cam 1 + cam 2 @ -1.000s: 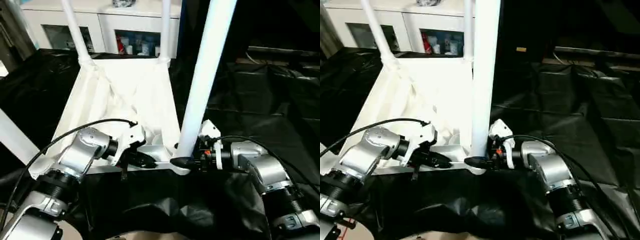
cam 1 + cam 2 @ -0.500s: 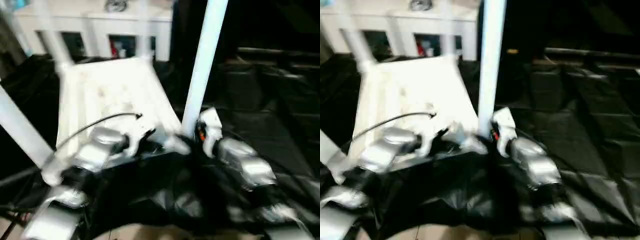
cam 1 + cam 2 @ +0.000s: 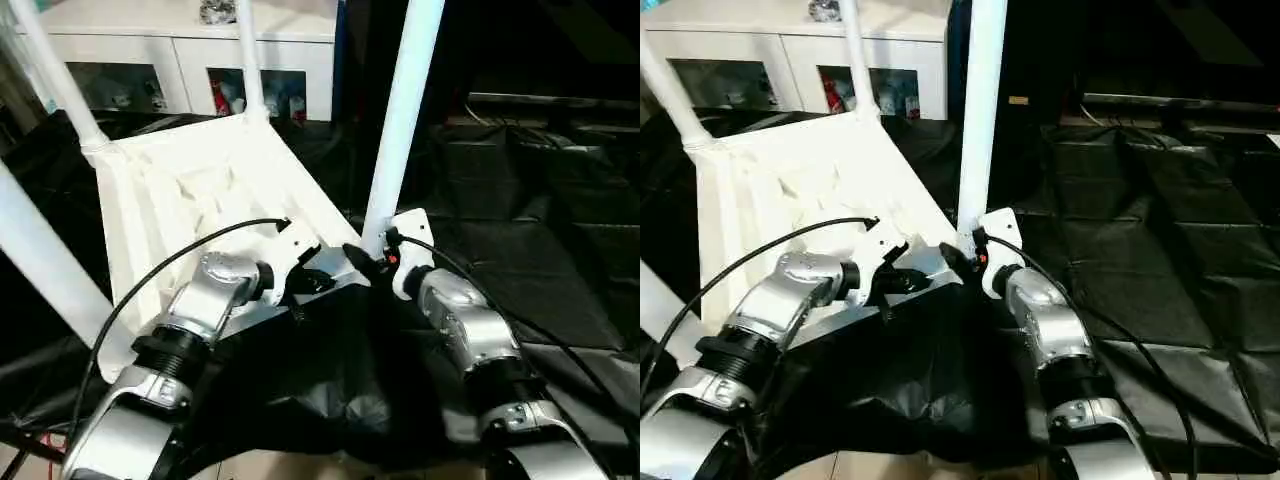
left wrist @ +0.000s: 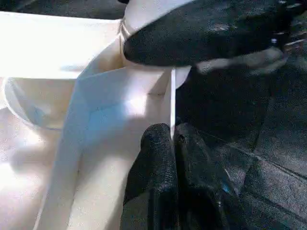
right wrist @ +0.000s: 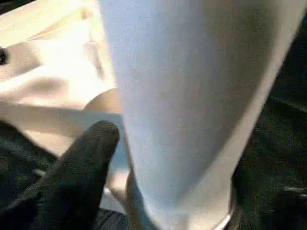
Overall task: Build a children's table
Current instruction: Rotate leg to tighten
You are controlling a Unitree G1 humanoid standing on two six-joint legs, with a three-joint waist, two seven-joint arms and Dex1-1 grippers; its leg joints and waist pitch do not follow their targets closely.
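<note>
Tabletop (image 3: 200, 200): we see it upside down on the black sheet (image 3: 560, 290), ribbed side up, tilted, four legs standing up from its corners.
Near leg (image 3: 400, 120): it rises from the near right corner, between our two grippers.
Left gripper (image 3: 322, 282): fingers pressed together, pinching the thin edge of the tabletop beside that corner.
Right gripper (image 3: 362, 258): one black finger (image 5: 81, 167) lies against the base of the near leg; we cannot tell if it grips.
Cabinet (image 3: 180, 60): white, glass doors, behind the tabletop.
Cables (image 3: 170, 270): black, looping over both forearms.
</note>
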